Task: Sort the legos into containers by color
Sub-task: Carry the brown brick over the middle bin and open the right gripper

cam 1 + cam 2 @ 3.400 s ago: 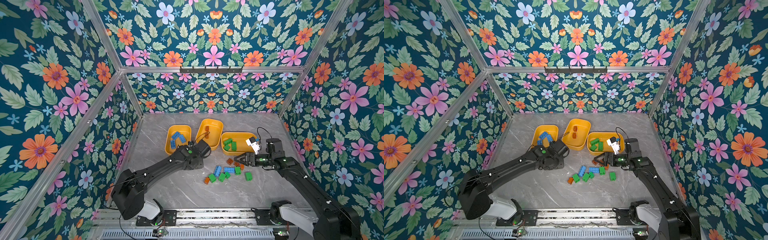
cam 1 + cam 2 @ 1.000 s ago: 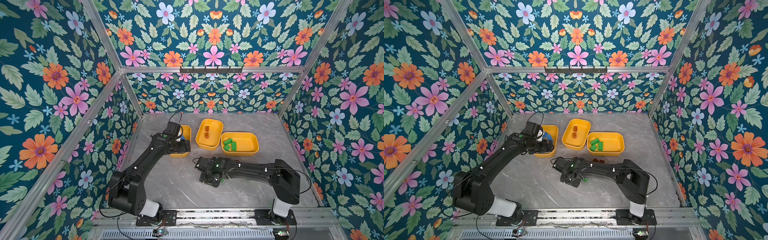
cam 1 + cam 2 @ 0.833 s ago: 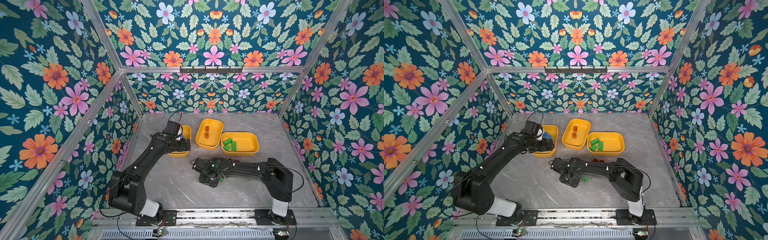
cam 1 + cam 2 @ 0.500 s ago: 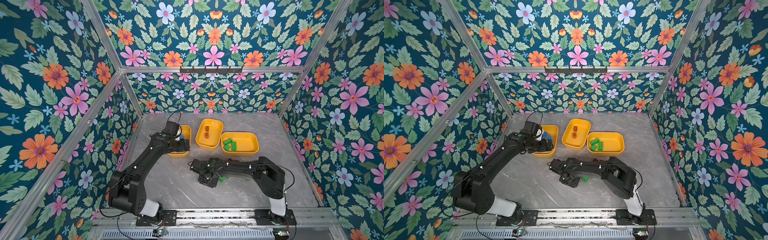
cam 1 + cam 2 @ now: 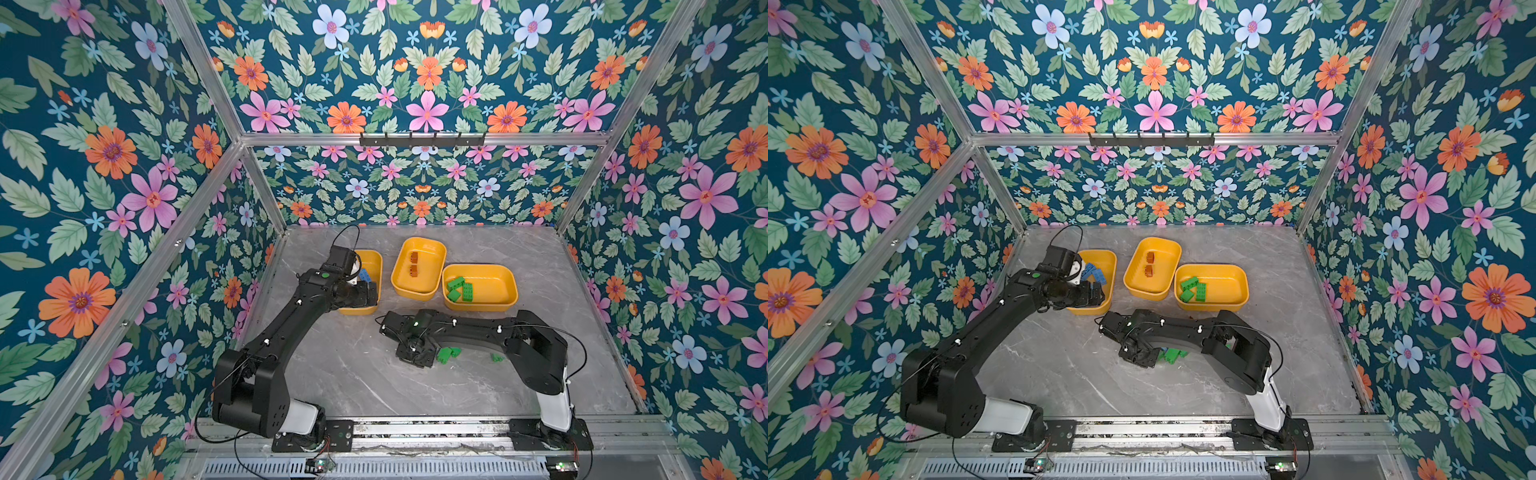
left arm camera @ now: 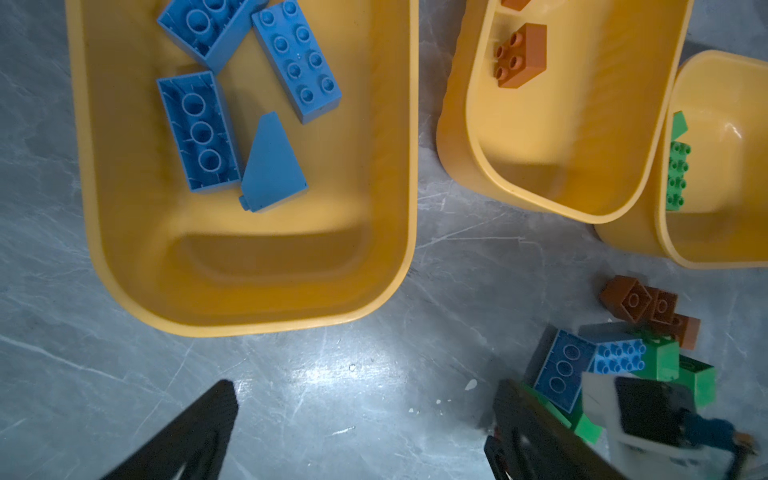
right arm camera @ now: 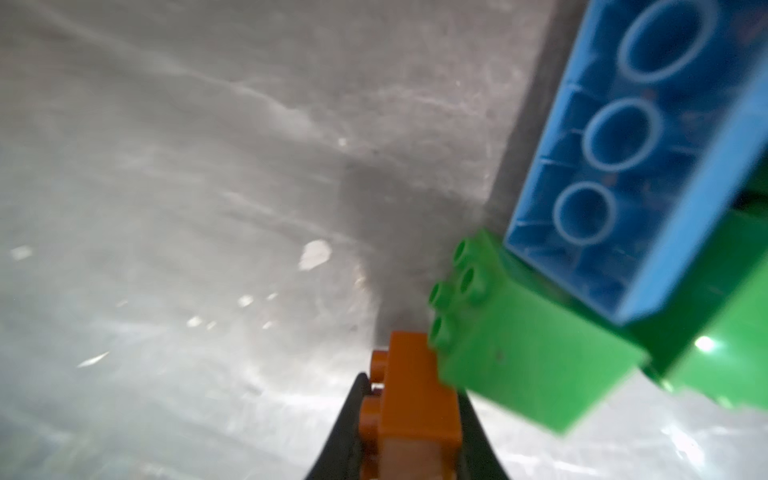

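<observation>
Right gripper (image 7: 411, 390) is clamping an orange brick (image 7: 415, 419). A green brick (image 7: 519, 353) is touching it, with a blue brick (image 7: 623, 166) overlapping the green. The loose pile (image 5: 446, 354) is lying at 6 o'clock from the middle tub (image 5: 417, 293). Left gripper (image 6: 365, 386), jaws wide apart, is hovering at the left tub's (image 6: 249, 324) 6 o'clock edge.

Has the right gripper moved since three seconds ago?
Yes. In a top view the right gripper has left the tub of green bricks, moving left and nearer the front rail, to the loose pile; it is shut on an orange brick.
</observation>
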Controlling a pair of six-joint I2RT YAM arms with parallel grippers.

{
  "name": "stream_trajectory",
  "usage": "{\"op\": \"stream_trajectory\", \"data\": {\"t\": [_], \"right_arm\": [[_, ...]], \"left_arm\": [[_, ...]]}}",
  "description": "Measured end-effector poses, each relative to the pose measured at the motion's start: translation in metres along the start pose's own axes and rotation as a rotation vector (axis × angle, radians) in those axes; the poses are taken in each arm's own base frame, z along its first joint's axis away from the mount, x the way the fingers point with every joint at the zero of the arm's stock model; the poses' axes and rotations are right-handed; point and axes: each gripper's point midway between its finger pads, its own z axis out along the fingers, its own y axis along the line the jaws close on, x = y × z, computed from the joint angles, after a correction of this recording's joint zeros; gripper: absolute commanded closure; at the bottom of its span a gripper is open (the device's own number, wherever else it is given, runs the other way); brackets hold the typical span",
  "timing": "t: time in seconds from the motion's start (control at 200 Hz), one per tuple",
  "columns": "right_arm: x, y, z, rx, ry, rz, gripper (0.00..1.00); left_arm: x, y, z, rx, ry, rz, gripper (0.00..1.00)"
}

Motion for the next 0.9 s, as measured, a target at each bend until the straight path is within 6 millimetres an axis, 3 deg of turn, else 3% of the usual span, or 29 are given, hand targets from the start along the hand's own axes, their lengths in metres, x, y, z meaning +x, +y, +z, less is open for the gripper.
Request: {"op": "stream_trajectory", "data": {"t": [0.15, 0.25, 0.355, 0.525, 0.635, 0.795, 0.9], "right_arm": [[-0.021, 0.017, -0.055, -0.115, -0.062, -0.026, 0.86], [-0.053, 0.015, -0.083, -0.163, -0.114, -0.022, 0.88], [-0.094, 0.010, -0.097, -0.193, -0.157, -0.014, 0.89], [-0.163, 0.014, -0.104, -0.248, -0.201, -0.020, 0.90], [-0.200, 0.030, -0.100, -0.294, -0.216, -0.056, 0.90], [-0.235, 0.044, -0.076, -0.311, -0.205, -0.102, 0.90], [-0.247, 0.058, -0.061, -0.329, -0.194, -0.139, 0.90]], "left_arm": [[-0.007, 0.001, -0.007, -0.004, -0.024, -0.024, 0.01], [-0.010, 0.000, -0.011, 0.000, -0.037, -0.035, 0.01], [-0.011, -0.003, -0.014, 0.016, -0.043, -0.058, 0.01], [-0.007, -0.010, -0.016, 0.070, -0.052, -0.124, 0.02], [-0.001, -0.013, -0.015, 0.097, -0.044, -0.165, 0.02], [0.001, -0.016, -0.015, 0.125, -0.053, -0.225, 0.02], [-0.002, -0.017, -0.014, 0.133, -0.064, -0.250, 0.03]]}}
